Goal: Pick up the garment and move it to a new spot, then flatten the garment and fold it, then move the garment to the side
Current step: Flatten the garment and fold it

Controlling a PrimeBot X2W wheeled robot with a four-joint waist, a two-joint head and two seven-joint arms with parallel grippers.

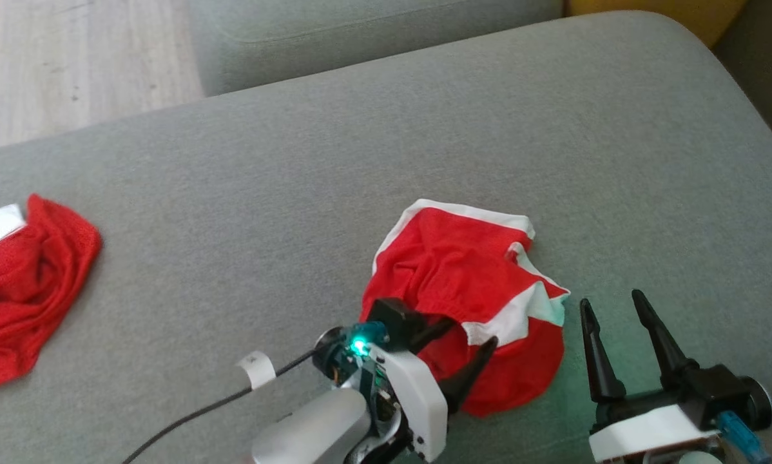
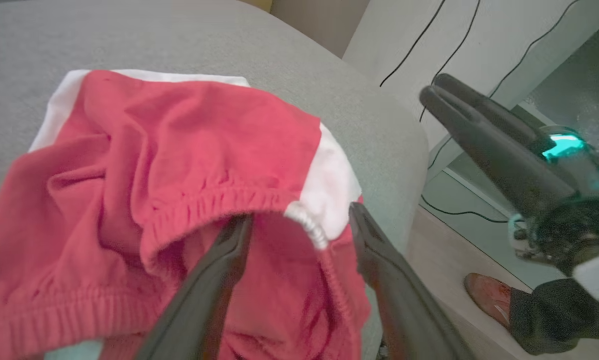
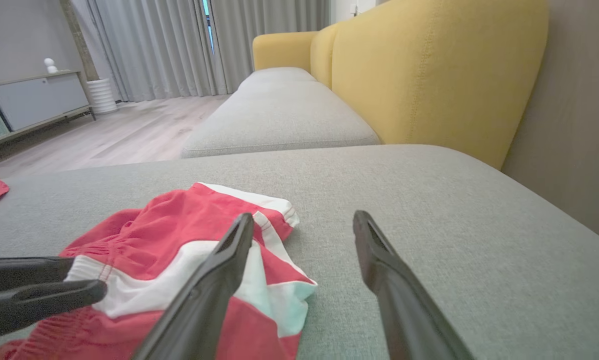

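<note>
1. Wide grey fabric seat cushion point(image 1: 424, 129), with a crumpled red mesh cloth point(image 1: 31, 290) at its left edge.
2. Mustard-yellow upholstered sofa back point(image 3: 429, 75) beyond.
3. Pale wooden plank floor point(image 3: 129, 135); grey pleated curtains point(image 3: 154, 45).
4. A person's brown shoe point(image 2: 485, 298) on the floor.

Red garment point(image 1: 463, 270) with white bands; grey cushion point(image 1: 360, 161); yellow backrest point(image 3: 429, 75)
</note>
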